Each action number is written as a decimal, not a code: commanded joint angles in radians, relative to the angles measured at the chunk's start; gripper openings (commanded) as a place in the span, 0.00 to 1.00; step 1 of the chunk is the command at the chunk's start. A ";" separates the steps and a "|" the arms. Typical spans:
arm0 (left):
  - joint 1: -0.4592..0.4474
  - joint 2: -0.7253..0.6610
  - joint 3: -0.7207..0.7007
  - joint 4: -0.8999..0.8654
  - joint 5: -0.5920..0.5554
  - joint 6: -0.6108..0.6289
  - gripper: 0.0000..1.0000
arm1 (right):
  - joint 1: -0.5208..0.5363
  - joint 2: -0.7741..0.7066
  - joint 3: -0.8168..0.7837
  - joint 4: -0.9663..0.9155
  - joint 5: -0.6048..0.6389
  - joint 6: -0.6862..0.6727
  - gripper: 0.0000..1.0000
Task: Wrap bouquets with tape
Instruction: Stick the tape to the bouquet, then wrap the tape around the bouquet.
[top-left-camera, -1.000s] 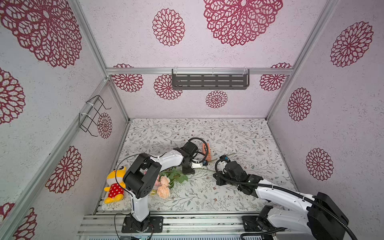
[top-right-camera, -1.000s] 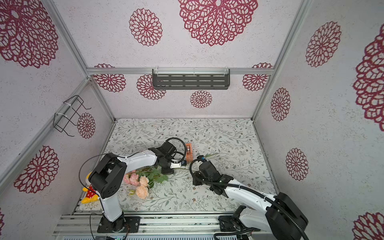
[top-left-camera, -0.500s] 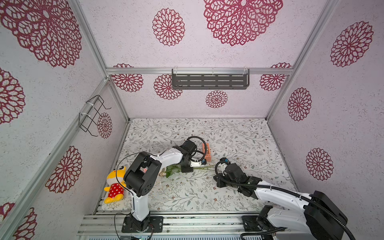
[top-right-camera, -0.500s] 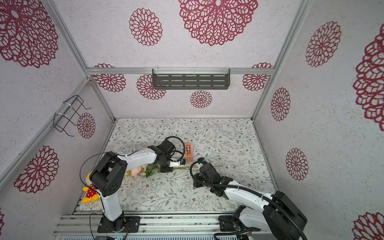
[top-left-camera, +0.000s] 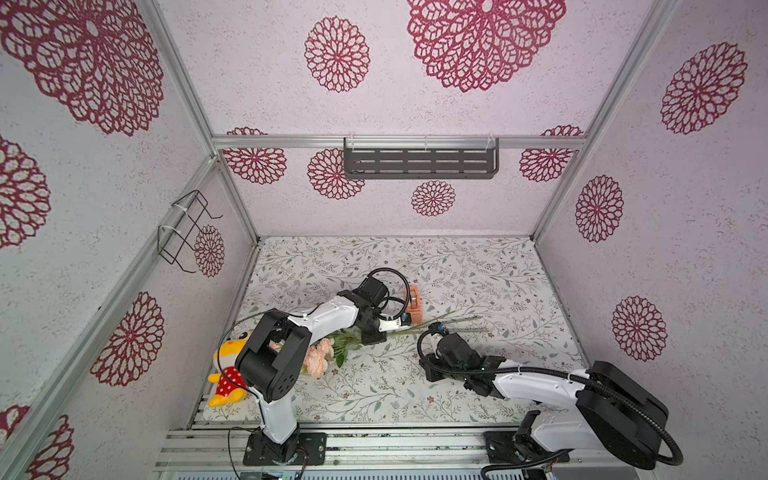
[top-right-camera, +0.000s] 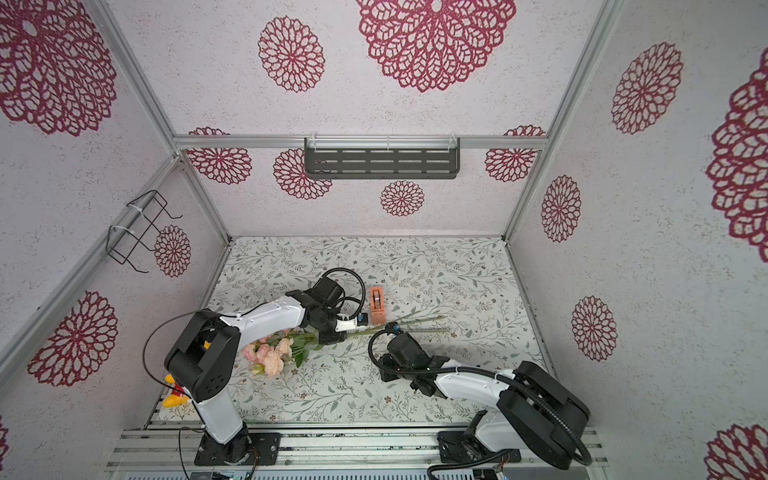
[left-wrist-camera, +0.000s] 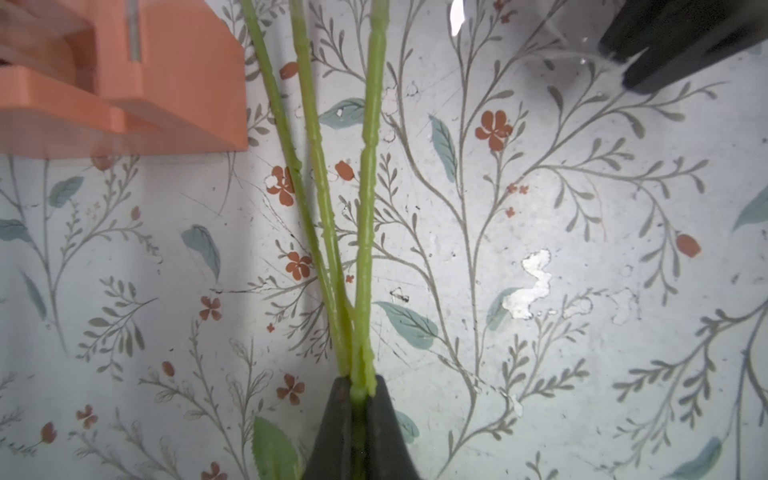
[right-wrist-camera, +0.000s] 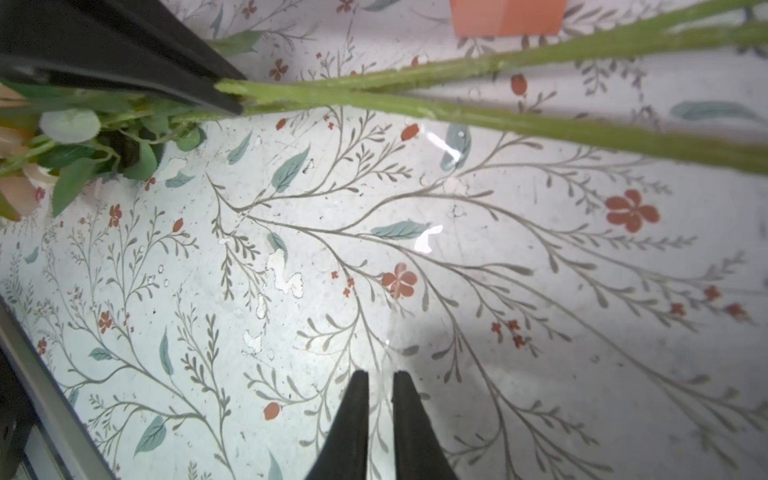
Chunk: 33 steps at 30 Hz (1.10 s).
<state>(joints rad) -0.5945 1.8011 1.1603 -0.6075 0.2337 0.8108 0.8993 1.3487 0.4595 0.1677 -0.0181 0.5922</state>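
Where the left wrist camera looks down, the left claw (left-wrist-camera: 359, 384) is squeezed tight on the bouquet (left-wrist-camera: 365, 208), pinching its green stems (left-wrist-camera: 309, 124) together. Three stems fan out from the claw over the table (left-wrist-camera: 561, 216). The tape (left-wrist-camera: 174, 87), in its orange block, sits just beside the far part of the stems.

In the right wrist view, the right claw (right-wrist-camera: 380, 376) points down at the table with a thin gap between its tips and nothing in it. The stems cross in front of it, well apart from it. The left claw grips them next to the green leaves (right-wrist-camera: 143, 160).

In both top views the bouquet lies across the middle of the table, with its pink and peach blooms (top-left-camera: 318, 360) toward the left edge and its bare stem ends toward the right edge. The tape stands behind the stems, toward the back edge. The table has a print of leaves and small red flowers, chipped white in spots. A yellow toy (top-left-camera: 226, 374) sits at the front left corner. The pale walls show big dark red flower shapes. A grey shelf (top-left-camera: 419, 164) hangs on the back wall and a wire rack (top-left-camera: 185, 232) on the left wall.
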 joint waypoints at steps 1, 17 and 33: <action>0.006 0.000 0.010 -0.026 0.021 -0.002 0.00 | 0.007 -0.005 0.035 -0.038 0.018 -0.042 0.22; 0.030 0.139 0.108 -0.084 -0.045 -0.053 0.00 | -0.260 -0.222 0.391 -0.661 0.086 -0.529 0.66; 0.033 0.152 0.136 -0.109 -0.039 -0.063 0.00 | -0.463 0.216 0.505 -0.499 -0.391 -1.619 0.66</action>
<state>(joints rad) -0.5758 1.9331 1.2793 -0.7029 0.1932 0.7547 0.4702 1.4845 0.8745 -0.3012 -0.3332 -0.8207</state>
